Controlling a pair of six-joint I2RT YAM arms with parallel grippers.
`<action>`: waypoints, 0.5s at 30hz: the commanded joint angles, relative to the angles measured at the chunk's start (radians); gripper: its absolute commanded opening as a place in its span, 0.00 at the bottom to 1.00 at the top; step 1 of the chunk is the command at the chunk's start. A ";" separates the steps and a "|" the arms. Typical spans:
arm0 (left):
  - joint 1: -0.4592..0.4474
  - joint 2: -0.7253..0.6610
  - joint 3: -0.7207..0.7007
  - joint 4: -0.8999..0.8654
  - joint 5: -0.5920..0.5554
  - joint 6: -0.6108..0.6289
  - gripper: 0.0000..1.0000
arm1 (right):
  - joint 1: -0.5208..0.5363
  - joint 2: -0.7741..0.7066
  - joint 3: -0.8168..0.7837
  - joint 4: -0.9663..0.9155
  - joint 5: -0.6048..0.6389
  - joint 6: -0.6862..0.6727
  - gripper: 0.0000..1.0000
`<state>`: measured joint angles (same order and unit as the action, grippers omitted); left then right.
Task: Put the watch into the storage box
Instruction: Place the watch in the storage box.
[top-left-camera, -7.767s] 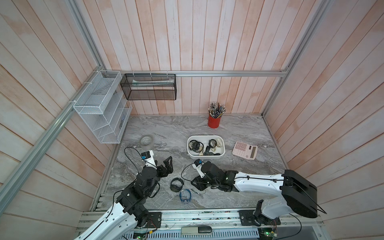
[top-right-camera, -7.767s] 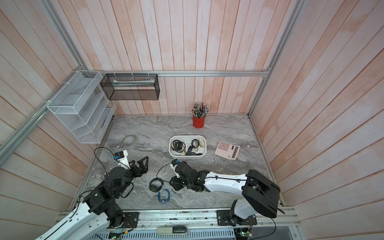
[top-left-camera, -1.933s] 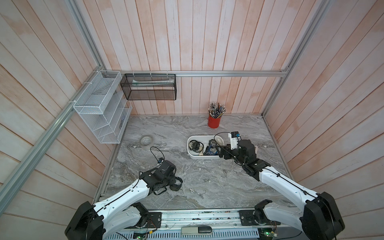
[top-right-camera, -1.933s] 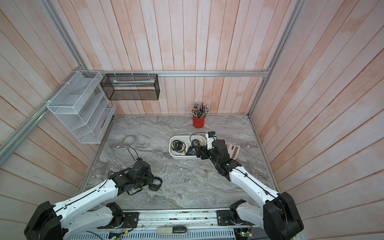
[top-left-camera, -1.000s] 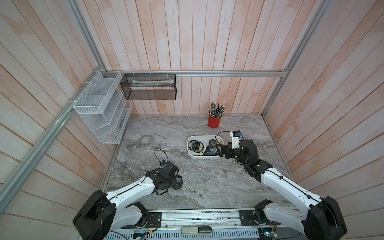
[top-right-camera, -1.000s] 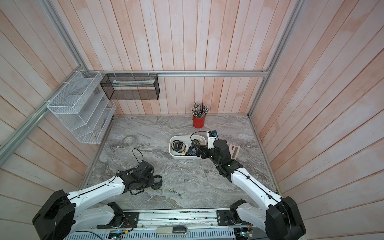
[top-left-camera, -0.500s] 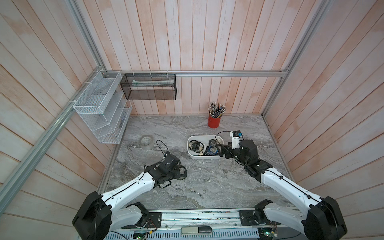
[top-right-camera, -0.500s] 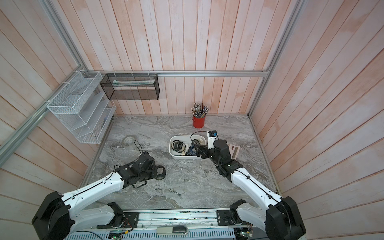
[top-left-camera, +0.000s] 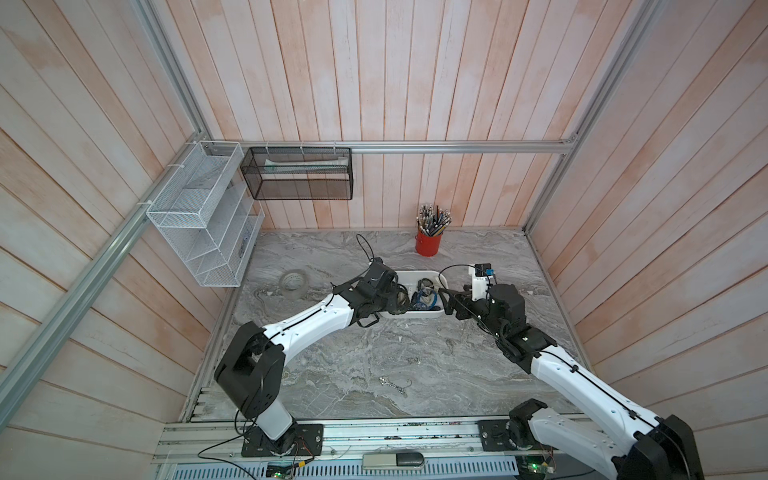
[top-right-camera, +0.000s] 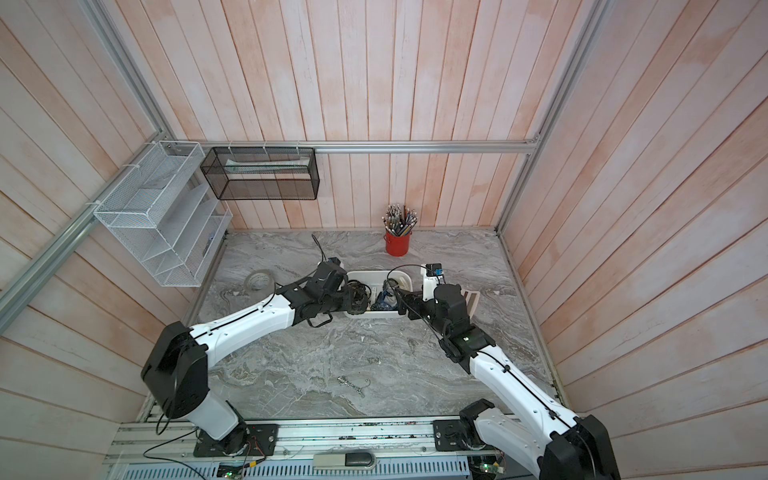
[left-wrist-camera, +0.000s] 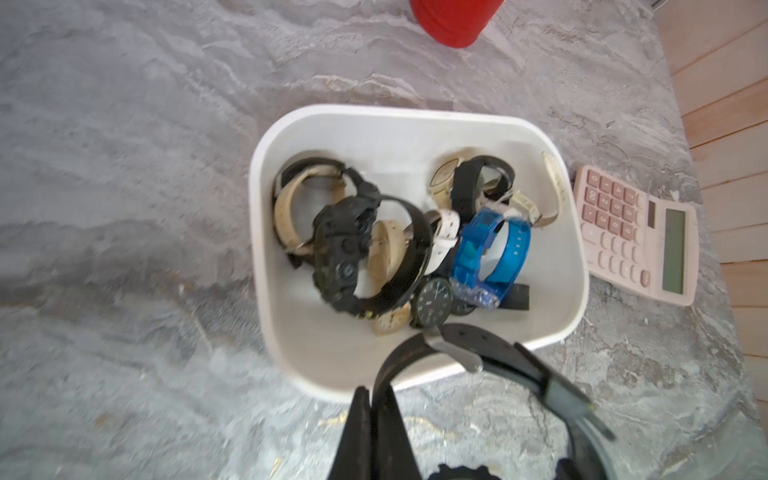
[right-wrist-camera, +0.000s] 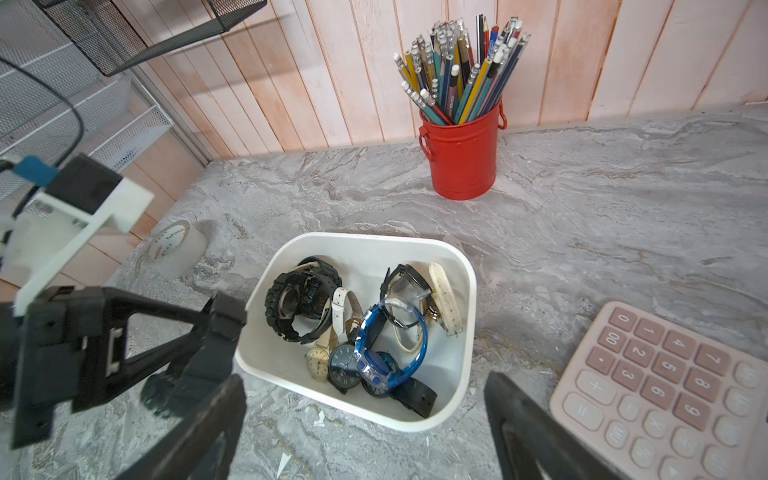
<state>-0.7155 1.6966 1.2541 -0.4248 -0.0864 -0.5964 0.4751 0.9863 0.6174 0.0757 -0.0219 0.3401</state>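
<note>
1. Half a second ago the left gripper (top-left-camera: 394, 302) was over bare marble. It has since travelled right and away from the rail to the left end of the storage box (top-left-camera: 415, 314). The right arm has shifted only slightly, right and toward the rail.
2. Far left, the tape roll (top-left-camera: 294, 282) lies well clear and needs no thought.
3. Next comes the left gripper, its jaws pressed together on the black strap of the watch (left-wrist-camera: 478, 347). The strap loops over the box's left rim. The watch's bulky case is partly out of the wrist view, so I cannot tell whether it has cleared the rim.
4. To do this well, I would carry the watch a little further right until the whole loop hangs over the white floor. I would then lower it and only after that part the jaws. Let go now and it could catch the rim and tip out onto the marble.
5. Several watches already lie inside, among them a blue watch (left-wrist-camera: 490, 245). The barest floor shows along the near wall, so I would aim there.
6. The right gripper (top-left-camera: 445, 300) waits at the box's right end with its jaws spread wide and holding nothing. It should stay put so the arms do not meet.
7. Furthest right, the pink calculator (right-wrist-camera: 665, 382) sits just beside the box, out of the way.
</note>
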 joint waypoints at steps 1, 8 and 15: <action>-0.003 0.090 0.086 0.026 -0.001 0.064 0.00 | -0.004 -0.024 -0.020 -0.030 0.015 -0.006 0.92; -0.003 0.218 0.220 0.016 -0.038 0.091 0.00 | -0.006 -0.026 -0.029 -0.033 0.011 -0.003 0.92; -0.002 0.317 0.301 -0.013 -0.075 0.100 0.00 | -0.006 -0.020 -0.026 -0.030 0.005 -0.009 0.92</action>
<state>-0.7162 1.9736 1.5166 -0.4225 -0.1307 -0.5156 0.4744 0.9691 0.5980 0.0513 -0.0204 0.3397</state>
